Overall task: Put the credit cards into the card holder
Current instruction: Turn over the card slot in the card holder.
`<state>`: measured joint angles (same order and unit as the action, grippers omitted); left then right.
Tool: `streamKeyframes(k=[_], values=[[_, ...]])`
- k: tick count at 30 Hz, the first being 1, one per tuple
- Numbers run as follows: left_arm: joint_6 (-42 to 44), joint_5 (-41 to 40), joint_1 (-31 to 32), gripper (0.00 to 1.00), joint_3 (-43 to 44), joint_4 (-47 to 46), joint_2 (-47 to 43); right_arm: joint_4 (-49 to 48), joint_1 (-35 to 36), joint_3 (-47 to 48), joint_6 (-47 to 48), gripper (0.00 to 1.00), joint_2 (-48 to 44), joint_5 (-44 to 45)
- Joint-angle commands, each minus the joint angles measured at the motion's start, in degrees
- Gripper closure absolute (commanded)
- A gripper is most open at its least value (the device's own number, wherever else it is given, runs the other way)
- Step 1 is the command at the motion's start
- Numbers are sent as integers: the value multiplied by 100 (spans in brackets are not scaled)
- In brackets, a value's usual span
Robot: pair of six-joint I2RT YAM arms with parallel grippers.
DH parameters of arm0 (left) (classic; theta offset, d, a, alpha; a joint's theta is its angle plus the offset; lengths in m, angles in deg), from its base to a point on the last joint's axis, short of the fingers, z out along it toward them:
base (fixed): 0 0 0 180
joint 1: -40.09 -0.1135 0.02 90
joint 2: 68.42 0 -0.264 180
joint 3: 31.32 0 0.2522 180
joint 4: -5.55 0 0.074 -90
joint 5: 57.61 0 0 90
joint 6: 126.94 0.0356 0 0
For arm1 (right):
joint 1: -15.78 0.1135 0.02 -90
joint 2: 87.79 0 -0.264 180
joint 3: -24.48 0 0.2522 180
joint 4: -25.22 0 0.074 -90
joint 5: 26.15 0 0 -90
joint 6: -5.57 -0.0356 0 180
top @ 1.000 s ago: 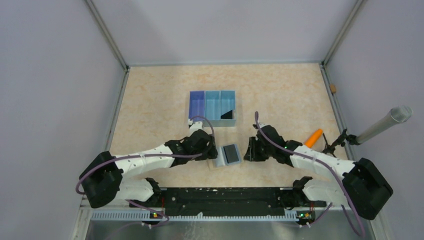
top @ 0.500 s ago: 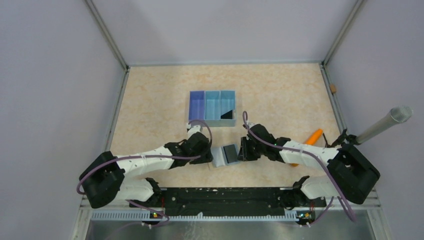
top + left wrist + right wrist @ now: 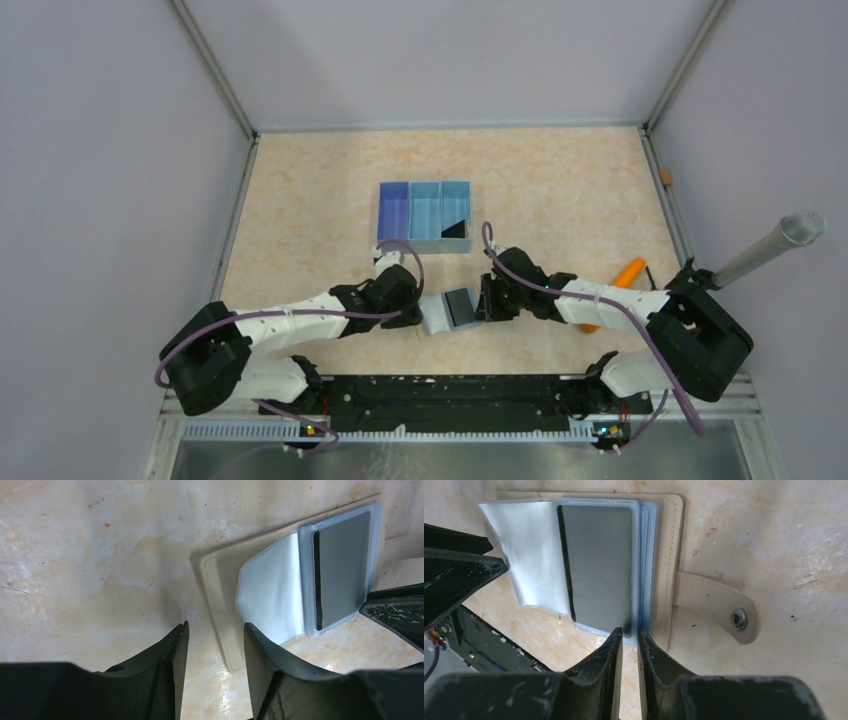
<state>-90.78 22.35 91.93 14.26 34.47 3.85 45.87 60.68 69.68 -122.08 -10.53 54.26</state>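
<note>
Since a second ago the right gripper point(image 3: 484, 300) has swung in to the holder's right edge, and both claws have narrowed. Beige stitched card holder with clear plastic sleeves point(image 3: 452, 310) lies open on the mottled table point(image 3: 560, 190) between the claws, long axis left–right, slightly skewed. Left gripper point(image 3: 215, 630): jaws half apart around the cover's corner, holding nothing. Right: a slit over the sleeve edges; grip cannot be told. A dark grey card point(image 3: 599, 565) sits in the top sleeve. Beyond a strip of table stands a blue three-compartment tray point(image 3: 425, 244).
</note>
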Motion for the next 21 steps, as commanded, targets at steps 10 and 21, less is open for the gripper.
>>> streamKeyframes(k=[10,21], values=[[6,-32,-27,53,-34,-141,18,197,268,585,17,86,-310,104],[-36,0,-32,56,-163,-366,-70,-38,690,841,72,89,-351,12]])
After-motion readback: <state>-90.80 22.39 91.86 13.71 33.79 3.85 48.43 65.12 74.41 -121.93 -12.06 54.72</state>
